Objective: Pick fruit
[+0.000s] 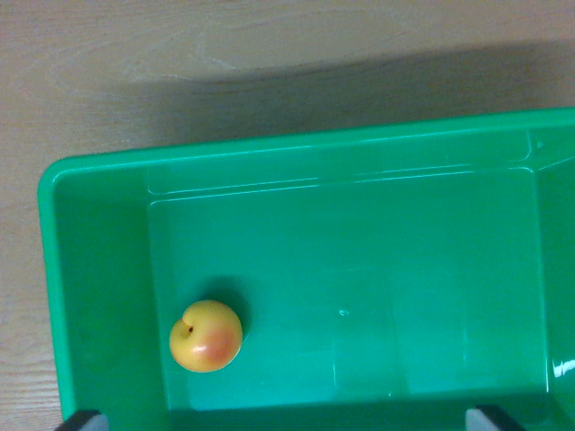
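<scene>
Sitting near bin [90,269] left wall: fruit [206,336] | floor rightward bare | hand [287,418] released

Open bin floor [377,296] around fruit [206,336]

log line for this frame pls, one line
phase: approach | target: peach on bin floor, wrist view's lower left | container: green bin on wooden table | jaws: tips at bottom edge, empty
</scene>
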Controlling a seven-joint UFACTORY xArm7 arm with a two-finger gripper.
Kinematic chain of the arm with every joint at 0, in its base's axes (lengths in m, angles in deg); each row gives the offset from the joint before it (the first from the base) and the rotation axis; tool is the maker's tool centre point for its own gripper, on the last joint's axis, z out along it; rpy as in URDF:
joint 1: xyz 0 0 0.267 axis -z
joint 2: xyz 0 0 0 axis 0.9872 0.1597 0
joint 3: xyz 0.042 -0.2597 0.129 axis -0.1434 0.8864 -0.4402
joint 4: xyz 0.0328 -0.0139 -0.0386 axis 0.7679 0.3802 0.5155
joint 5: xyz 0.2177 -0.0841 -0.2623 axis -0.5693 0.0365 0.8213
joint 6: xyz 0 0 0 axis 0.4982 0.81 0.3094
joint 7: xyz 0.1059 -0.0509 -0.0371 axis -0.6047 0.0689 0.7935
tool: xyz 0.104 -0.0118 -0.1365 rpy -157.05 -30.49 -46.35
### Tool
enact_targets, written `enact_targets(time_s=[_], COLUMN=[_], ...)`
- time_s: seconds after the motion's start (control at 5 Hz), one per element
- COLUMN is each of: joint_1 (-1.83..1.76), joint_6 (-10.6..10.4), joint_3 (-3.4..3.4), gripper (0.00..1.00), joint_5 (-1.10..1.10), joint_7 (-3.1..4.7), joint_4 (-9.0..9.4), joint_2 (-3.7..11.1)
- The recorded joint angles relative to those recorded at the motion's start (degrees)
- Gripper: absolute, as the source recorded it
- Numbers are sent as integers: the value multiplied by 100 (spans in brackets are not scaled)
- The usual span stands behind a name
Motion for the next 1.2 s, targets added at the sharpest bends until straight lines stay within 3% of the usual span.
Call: enact_targets(time_s=[1.2], joint_1=[-23], joint_6=[-180], joint_3=[-22], gripper=[0], joint_5=[7], joint_7=[49], joint_4=[140], joint_2=[32])
